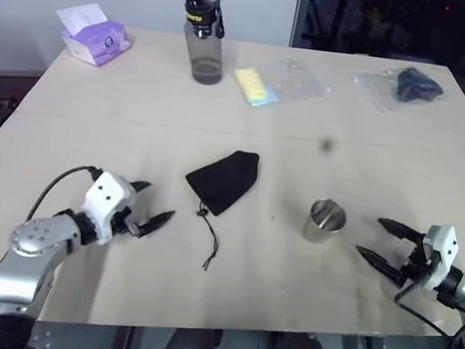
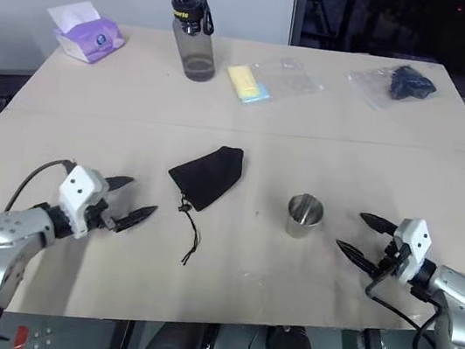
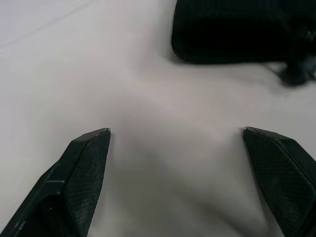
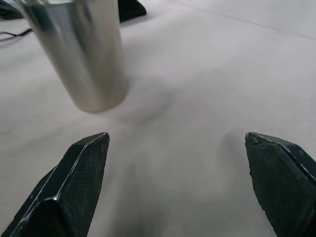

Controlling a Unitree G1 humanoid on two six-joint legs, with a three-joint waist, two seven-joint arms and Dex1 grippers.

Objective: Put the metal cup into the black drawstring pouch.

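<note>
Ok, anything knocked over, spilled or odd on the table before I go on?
Nothing stands out. The metal cup stands upright, the black drawstring pouch lies flat beside it with its cord trailing, and the bottle stands upright at the far side.
</note>
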